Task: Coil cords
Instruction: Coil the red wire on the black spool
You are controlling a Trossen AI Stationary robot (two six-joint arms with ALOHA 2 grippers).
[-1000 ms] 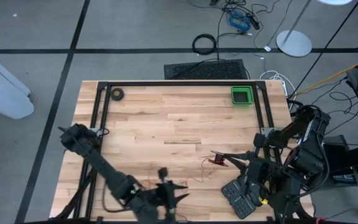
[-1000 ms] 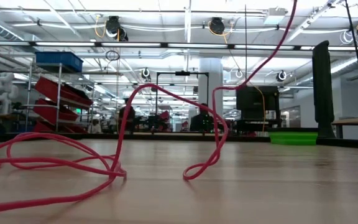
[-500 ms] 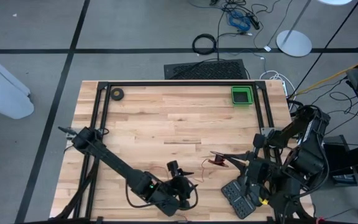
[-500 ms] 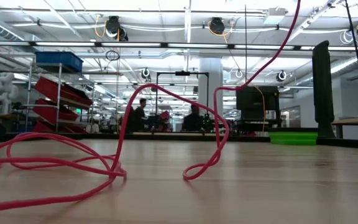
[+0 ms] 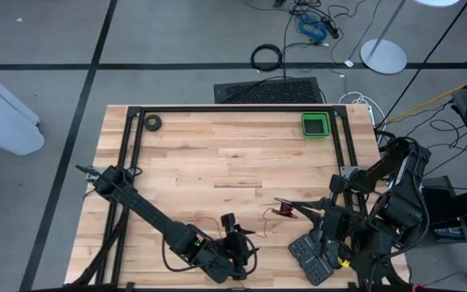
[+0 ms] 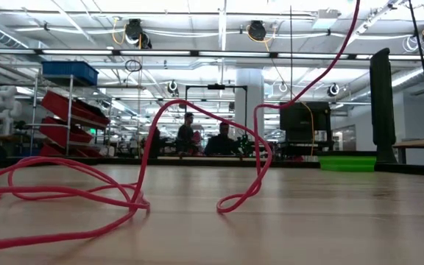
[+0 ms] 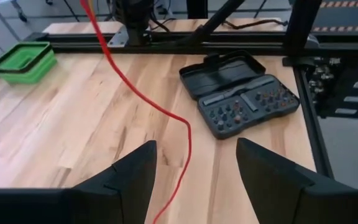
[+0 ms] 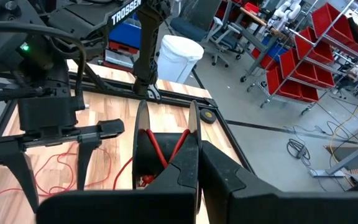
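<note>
The right claw [image 5: 286, 203] is pinching the cords [image 5: 280, 211], partly bundled; loose red wire is trailing across the bench [image 5: 217, 154] beneath the gaping left claw [image 5: 235, 229], uncoiled.

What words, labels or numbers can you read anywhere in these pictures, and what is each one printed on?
"TROSSEN": white letters on the dark body of the left arm, seen in the right wrist view.
The open bit case by the red cord shows no readable marking; its bits are too small to tell.
The green tray and the tape roll carry no readable text.
</note>
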